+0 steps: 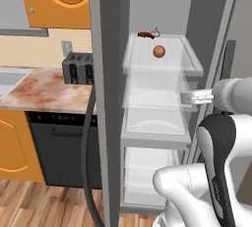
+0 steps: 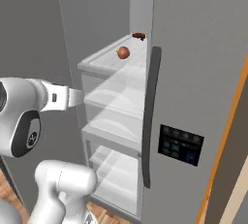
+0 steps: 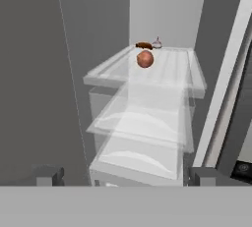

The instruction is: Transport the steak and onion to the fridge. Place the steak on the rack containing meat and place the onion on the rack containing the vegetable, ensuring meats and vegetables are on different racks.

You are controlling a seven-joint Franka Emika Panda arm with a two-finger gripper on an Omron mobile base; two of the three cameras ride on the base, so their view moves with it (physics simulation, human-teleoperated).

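While the white arm reaches level toward the tall grey steel fridge, its empty end effector is spread wide; the smooth reddish-brown ball onion sits on the top clear shelf.

White arm, dark joints

At upper centre of my frame the fridge stands open, the onion on its top clear shelf, my arm rising lower right.
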